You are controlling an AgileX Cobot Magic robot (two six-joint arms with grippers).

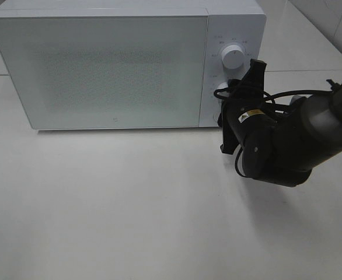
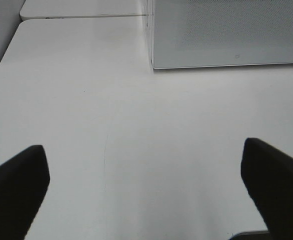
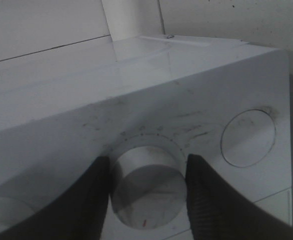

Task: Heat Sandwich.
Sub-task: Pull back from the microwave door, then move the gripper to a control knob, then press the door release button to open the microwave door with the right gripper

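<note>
Right fingers (image 3: 206,200) clamp the lower knob (image 3: 146,187) of the microwave (image 1: 101,70), centre right of the high frame. Left fingers (image 2: 16,185) spread wide, grasping nothing, above the desk (image 2: 136,125).

white box, black arm

the microwave (image 1: 235,23) was white all over. its door (image 1: 104,73) was pale grey-white with a patch of tiny dots in the middle. the upper knob (image 1: 233,57) was white. the lower knob (image 3: 146,185) looked silver-grey, with a little red mark (image 3: 144,223) on it and a ring of small dark dots above. the table (image 1: 130,204) was plain white. the right arm (image 1: 288,146) was black with a small yellow label (image 1: 252,115). the right gripper (image 3: 147,159) had black fingers (image 3: 206,200) with fine ribs. the left gripper (image 2: 142,146) had plain black fingers (image 2: 16,190).
</note>
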